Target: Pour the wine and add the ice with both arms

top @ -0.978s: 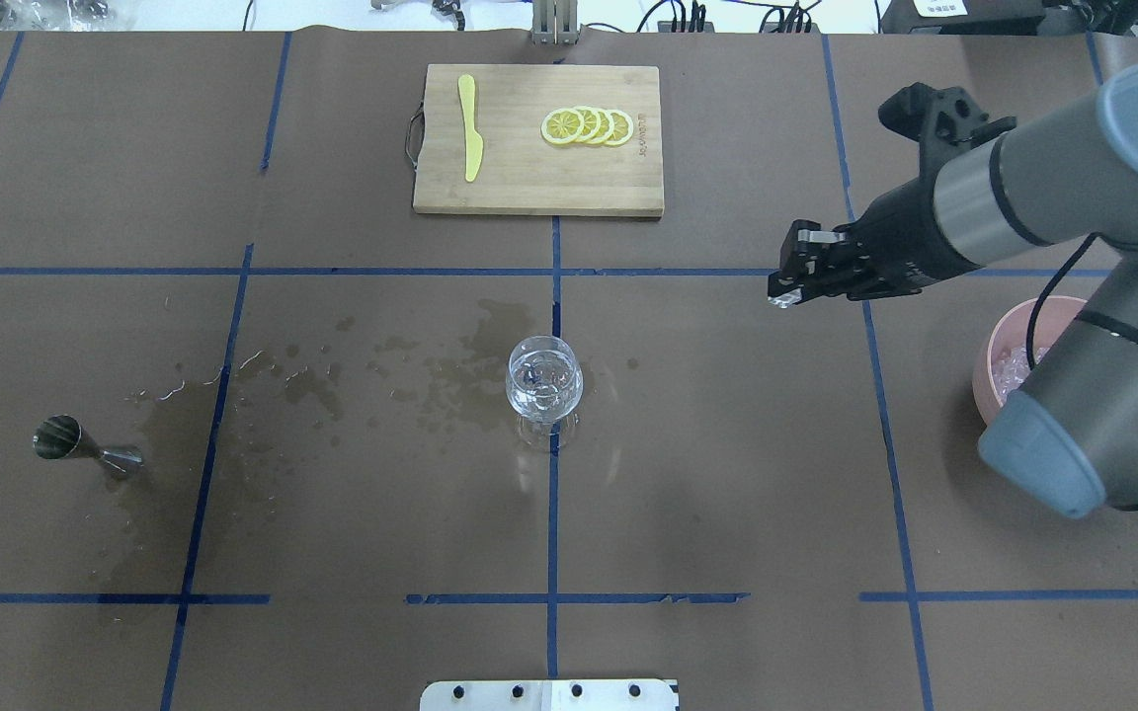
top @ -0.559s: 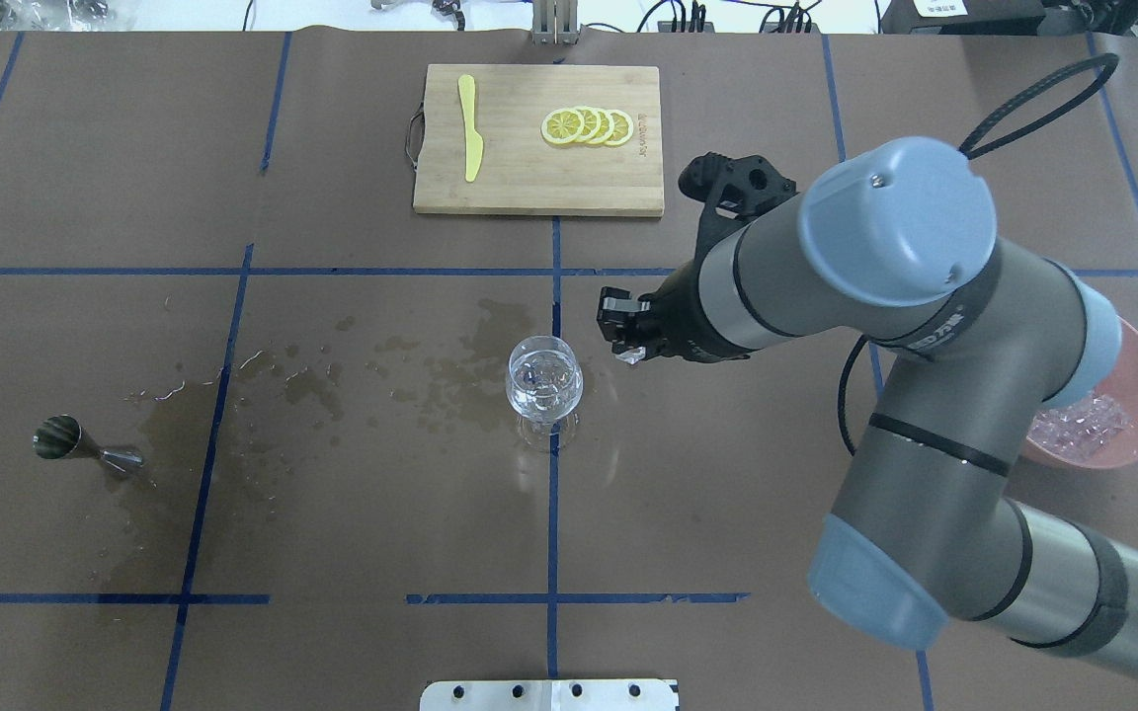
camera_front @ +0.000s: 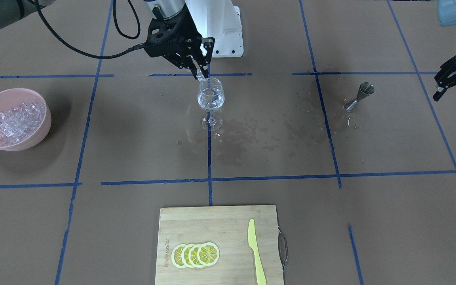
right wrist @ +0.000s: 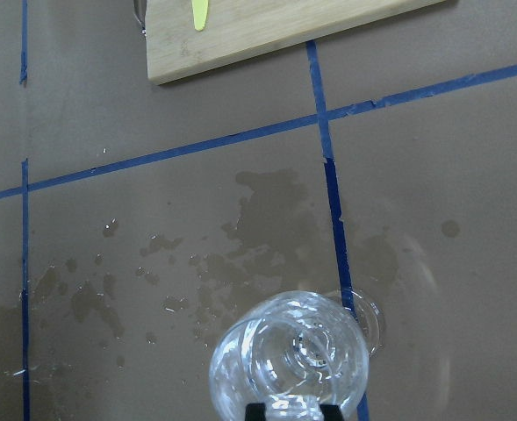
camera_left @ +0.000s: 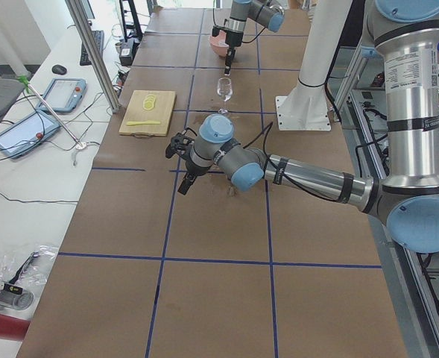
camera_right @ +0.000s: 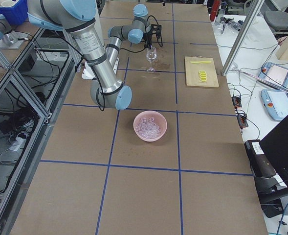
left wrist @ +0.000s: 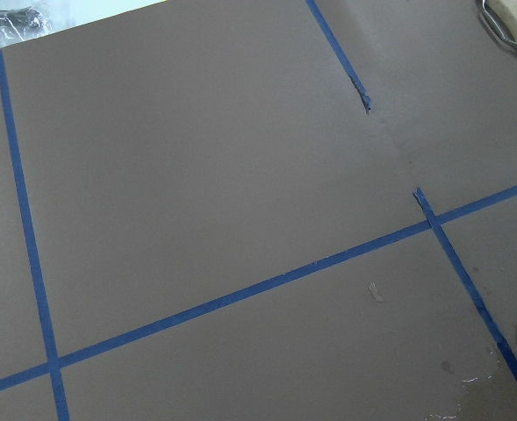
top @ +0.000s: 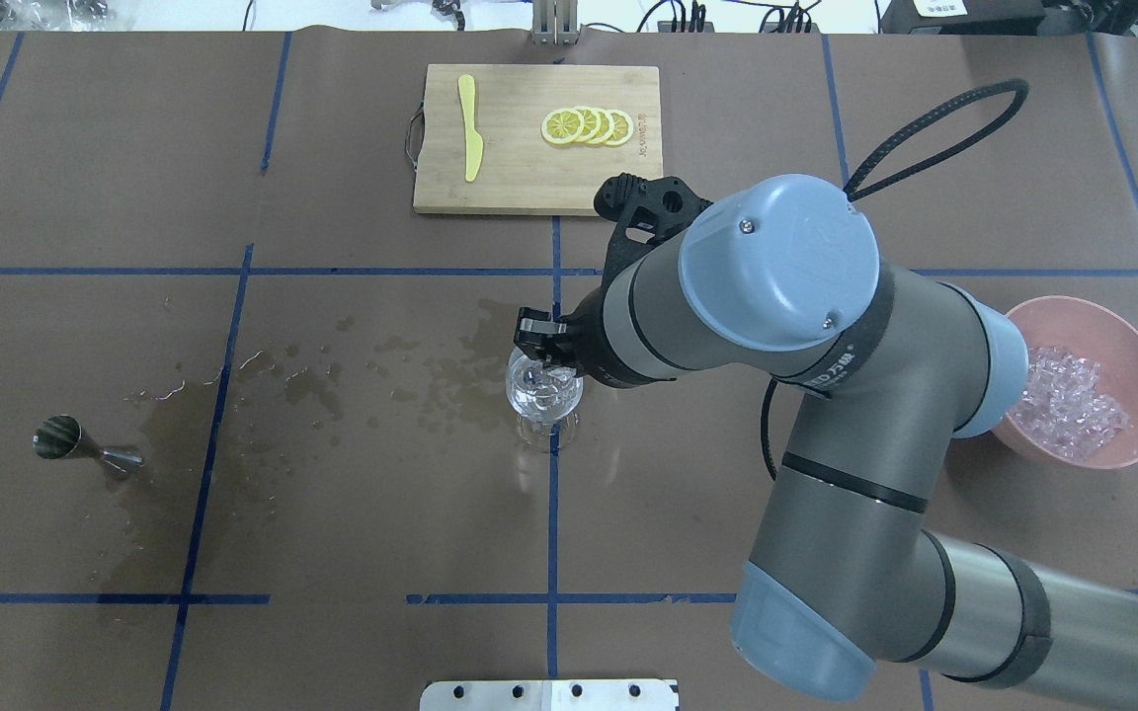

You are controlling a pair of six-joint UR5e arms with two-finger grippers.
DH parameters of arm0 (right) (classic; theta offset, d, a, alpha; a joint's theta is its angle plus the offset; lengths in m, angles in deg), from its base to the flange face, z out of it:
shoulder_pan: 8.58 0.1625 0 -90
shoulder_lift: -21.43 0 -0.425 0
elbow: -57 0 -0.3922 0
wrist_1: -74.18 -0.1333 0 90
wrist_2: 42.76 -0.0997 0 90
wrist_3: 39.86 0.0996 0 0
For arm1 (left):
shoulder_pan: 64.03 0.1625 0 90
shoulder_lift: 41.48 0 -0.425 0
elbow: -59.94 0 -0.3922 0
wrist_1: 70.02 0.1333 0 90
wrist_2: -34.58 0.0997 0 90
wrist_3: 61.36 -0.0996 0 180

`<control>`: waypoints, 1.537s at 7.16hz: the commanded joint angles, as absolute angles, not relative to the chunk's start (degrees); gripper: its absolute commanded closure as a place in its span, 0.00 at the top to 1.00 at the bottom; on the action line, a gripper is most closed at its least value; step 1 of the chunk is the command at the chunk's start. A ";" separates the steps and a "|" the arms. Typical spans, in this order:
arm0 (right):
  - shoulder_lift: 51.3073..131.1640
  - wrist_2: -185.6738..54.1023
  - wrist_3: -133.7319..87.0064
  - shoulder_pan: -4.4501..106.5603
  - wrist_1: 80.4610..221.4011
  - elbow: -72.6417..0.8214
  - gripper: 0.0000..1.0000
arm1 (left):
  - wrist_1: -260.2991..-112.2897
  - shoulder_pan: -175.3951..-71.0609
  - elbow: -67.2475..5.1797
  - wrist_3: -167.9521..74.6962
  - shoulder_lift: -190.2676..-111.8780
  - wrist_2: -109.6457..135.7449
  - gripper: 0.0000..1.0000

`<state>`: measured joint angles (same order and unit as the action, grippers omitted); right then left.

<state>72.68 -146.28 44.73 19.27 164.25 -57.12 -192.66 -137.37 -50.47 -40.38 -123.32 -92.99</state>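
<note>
A clear wine glass [top: 544, 395] stands at the table's middle, holding colourless wine and some clear bits. My right gripper [top: 549, 363] hangs just over its rim, shut on one clear ice cube [camera_front: 201, 75]. In the right wrist view the fingertips [right wrist: 258, 412] sit right over the glass mouth [right wrist: 289, 364]. The heap of ice [top: 1073, 400] lies in a pink bowl [top: 1112, 316] at the right. My left gripper [camera_front: 454, 102] hovers open and empty beyond a steel jigger [camera_front: 359, 97]. It is out of the overhead view.
A wooden cutting board [top: 510, 183] at the far side carries lemon slices [top: 589, 126] and a yellow knife [top: 470, 128]. Wet spill patches [top: 312, 385] darken the brown paper between the jigger [top: 85, 444] and the glass. The robot's white pedestal [camera_front: 220, 23] stands in front of the glass.
My right arm has swung left from near the pink bowl, carrying the ice cube, and now holds it over the glass. The glass and jigger have not moved.
</note>
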 commanded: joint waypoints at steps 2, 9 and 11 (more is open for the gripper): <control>71.00 -145.60 45.48 18.58 164.27 -54.98 0.00 | -193.15 -137.33 -50.54 -40.09 -123.30 -92.86 1.00; 81.60 -154.94 43.73 28.72 164.01 -61.03 1.00 | -193.24 -137.51 -50.54 -40.52 -122.61 -91.90 1.00; 89.32 -161.05 30.70 35.95 163.48 -61.56 1.00 | -193.59 -137.60 -50.11 -42.01 -121.55 -85.07 1.00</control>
